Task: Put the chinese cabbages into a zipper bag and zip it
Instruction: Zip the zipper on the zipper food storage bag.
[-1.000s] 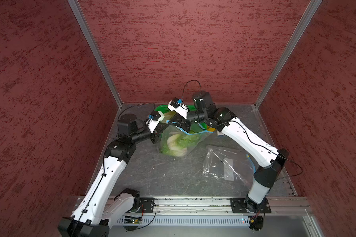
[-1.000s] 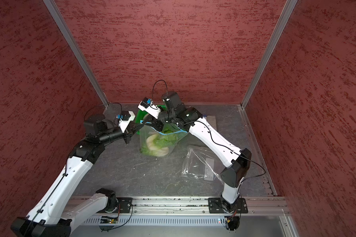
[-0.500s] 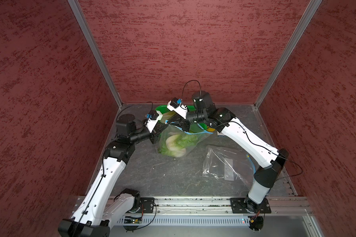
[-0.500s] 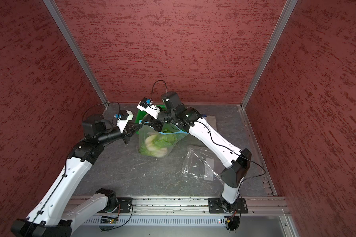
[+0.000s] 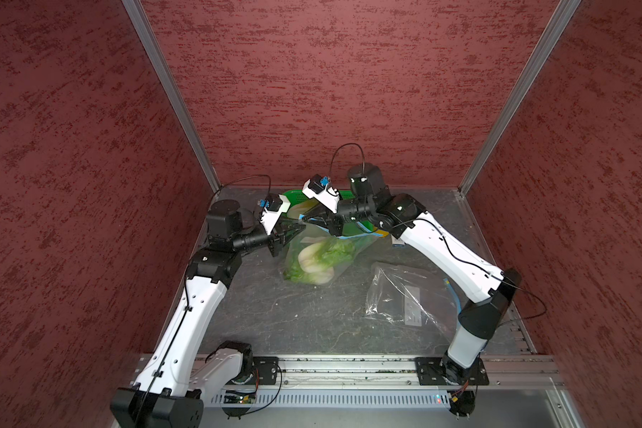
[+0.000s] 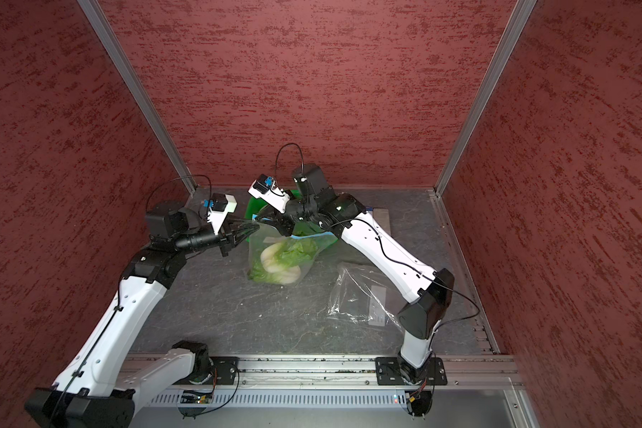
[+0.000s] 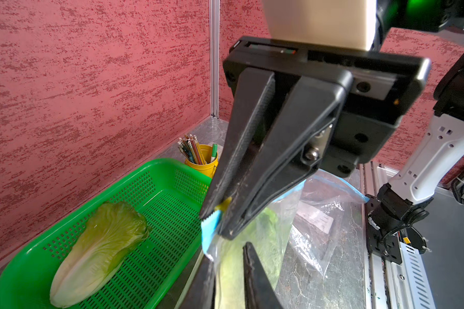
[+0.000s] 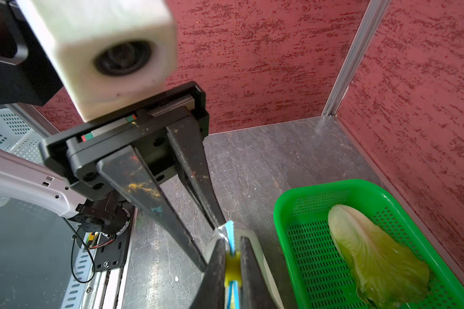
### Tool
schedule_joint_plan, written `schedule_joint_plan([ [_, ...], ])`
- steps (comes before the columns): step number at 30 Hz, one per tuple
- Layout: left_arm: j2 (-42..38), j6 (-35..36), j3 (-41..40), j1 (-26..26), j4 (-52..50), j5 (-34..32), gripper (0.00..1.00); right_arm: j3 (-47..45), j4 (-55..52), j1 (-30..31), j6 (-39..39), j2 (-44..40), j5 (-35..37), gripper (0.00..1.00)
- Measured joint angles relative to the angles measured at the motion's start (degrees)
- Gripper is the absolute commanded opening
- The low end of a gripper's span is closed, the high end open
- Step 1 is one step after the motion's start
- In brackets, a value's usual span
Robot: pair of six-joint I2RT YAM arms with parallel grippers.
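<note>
Right end effector (image 7: 216, 223) clamps zipper bag (image 5: 304, 241) of chinese cabbages (image 5: 317, 259) near back wall (image 5: 330, 92); left end effector (image 5: 301, 228) parted; bare table (image 5: 293, 318) in front.

It was a robotics lab test cell. An aluminium rail (image 5: 349, 365) edged a grey counter (image 5: 304, 318), with the white left arm (image 5: 197, 307) and right arm (image 5: 445, 248) bolted to it. The left claw (image 5: 298, 227) and right claw (image 5: 312, 219) each carried a camera. Behind the rail, red textured panels (image 5: 349, 92) between aluminium posts (image 5: 171, 96) boxed the counter in. In front of the rail lay a vented electronics strip (image 5: 349, 399).

Twin high overviews, two close wrist views
</note>
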Motion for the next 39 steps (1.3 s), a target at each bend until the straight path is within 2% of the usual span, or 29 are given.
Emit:
schedule_joint_plan([
  [4,0.5,-0.5,0.3,0.0,0.2,0.9,0.19,-0.9,0.4,-0.1,0.0,-0.7,0.1,0.07],
  [16,0.6,-1.7,0.5,0.0,0.9,0.2,0.0,-3.1,2.5,-0.1,0.6,-2.0,0.7,0.08],
  [39,-0.3,-3.0,0.5,-0.5,2.5,-2.2,0.0,-11.6,8.5,-1.1,2.8,-7.4,2.2,0.14],
])
